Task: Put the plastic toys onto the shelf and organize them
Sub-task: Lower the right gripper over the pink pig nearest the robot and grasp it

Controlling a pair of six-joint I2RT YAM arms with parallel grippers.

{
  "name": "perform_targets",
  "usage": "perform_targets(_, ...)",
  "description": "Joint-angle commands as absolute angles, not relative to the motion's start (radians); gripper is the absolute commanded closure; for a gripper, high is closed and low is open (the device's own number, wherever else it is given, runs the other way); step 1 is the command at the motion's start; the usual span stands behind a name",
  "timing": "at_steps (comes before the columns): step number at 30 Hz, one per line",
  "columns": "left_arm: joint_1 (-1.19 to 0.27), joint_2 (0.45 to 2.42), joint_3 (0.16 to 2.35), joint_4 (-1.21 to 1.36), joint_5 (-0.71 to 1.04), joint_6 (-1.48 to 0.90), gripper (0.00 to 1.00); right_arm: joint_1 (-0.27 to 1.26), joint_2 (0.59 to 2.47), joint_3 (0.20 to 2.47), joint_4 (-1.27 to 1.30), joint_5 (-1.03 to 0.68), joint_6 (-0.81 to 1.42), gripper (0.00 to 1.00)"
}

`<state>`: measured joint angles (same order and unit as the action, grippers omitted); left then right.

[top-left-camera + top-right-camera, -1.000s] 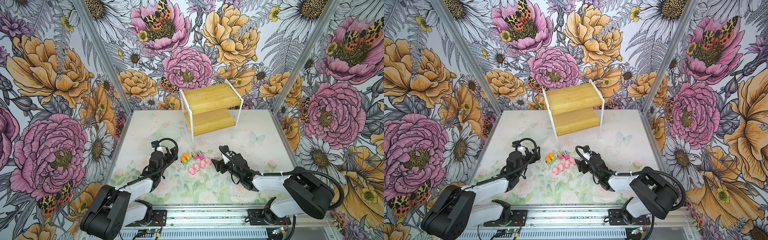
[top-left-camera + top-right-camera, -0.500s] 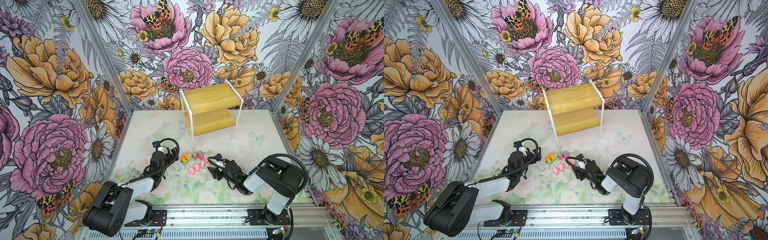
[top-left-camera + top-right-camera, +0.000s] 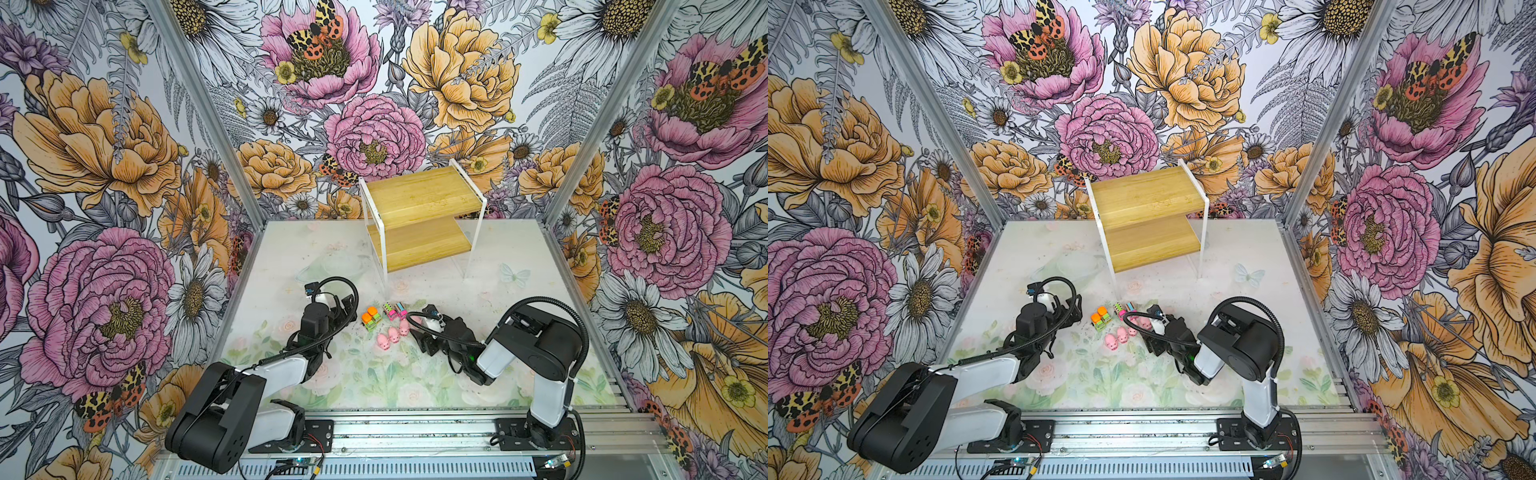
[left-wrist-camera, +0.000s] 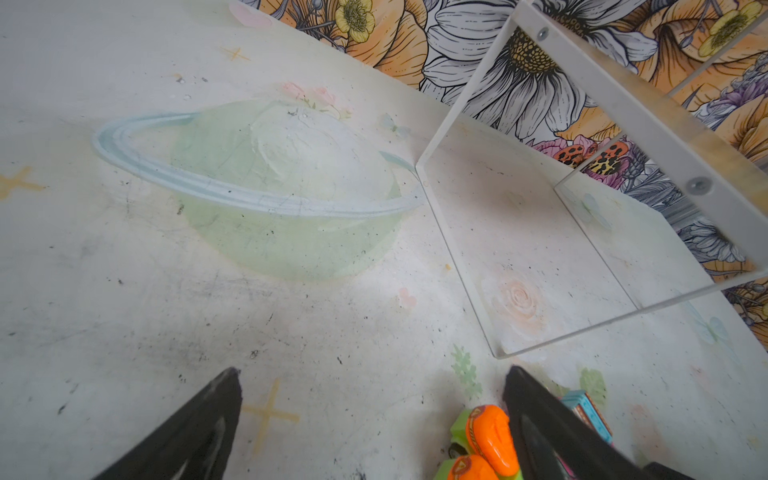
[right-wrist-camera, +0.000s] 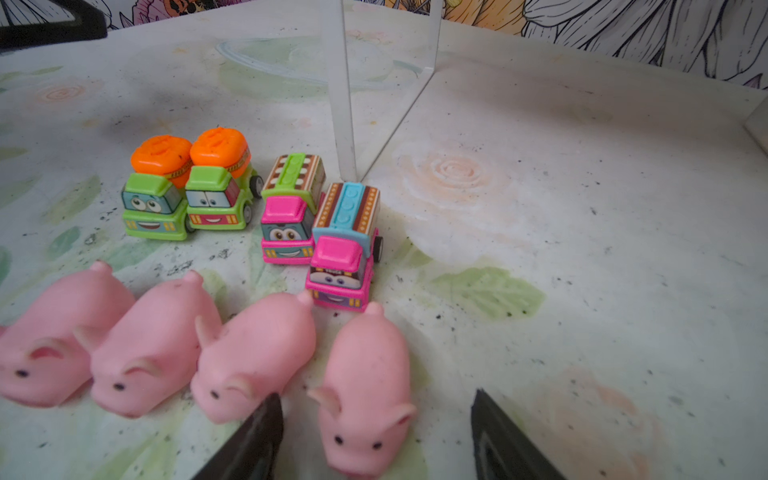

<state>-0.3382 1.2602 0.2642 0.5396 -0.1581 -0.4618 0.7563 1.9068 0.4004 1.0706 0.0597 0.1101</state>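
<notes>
Four pink pigs (image 3: 392, 334), two orange-and-green trucks (image 3: 371, 319) and two pink trucks (image 3: 394, 311) are seen clustered on the table (image 3: 291, 257), near the front of the shelf (image 3: 415, 199) but apart from it, placed as they were a second ago. The right gripper (image 5: 376, 415) has been brought closer to the pigs, and its arm's elbow is now raised where it was stretched low before. Its jaws are held open on either side of the endmost pig (image 5: 365, 395), which is not clamped; a gap is seen on one side. The left gripper (image 4: 372, 374) is found much where it was, its jaws spread wide and empty.
</notes>
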Motion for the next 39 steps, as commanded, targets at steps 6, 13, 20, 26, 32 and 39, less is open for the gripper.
perform_targets(6,-0.344,1.256,0.279,0.53,-0.181,-0.429,0.01,0.714,1.966,0.439,1.132,0.033,0.107,0.29)
perform_targets(13,-0.343,1.255,0.281,0.528,-0.172,-0.434,0.01,0.696,1.99,0.464,1.136,-0.014,0.115,0.29)
perform_targets(20,-0.343,1.252,0.281,0.524,-0.172,-0.434,0.01,0.695,1.998,0.481,1.114,-0.029,0.124,0.35)
perform_targets(26,-0.342,1.254,0.28,0.522,-0.174,-0.431,0.01,0.695,2.001,0.472,1.119,-0.037,0.146,0.46)
perform_targets(32,-0.341,1.25,0.279,0.518,-0.168,-0.43,0.01,0.696,1.984,0.461,1.114,-0.059,0.153,0.58)
perform_targets(39,-0.339,1.239,0.278,0.505,-0.17,-0.43,0.01,0.692,1.934,0.45,1.08,-0.095,0.156,0.65)
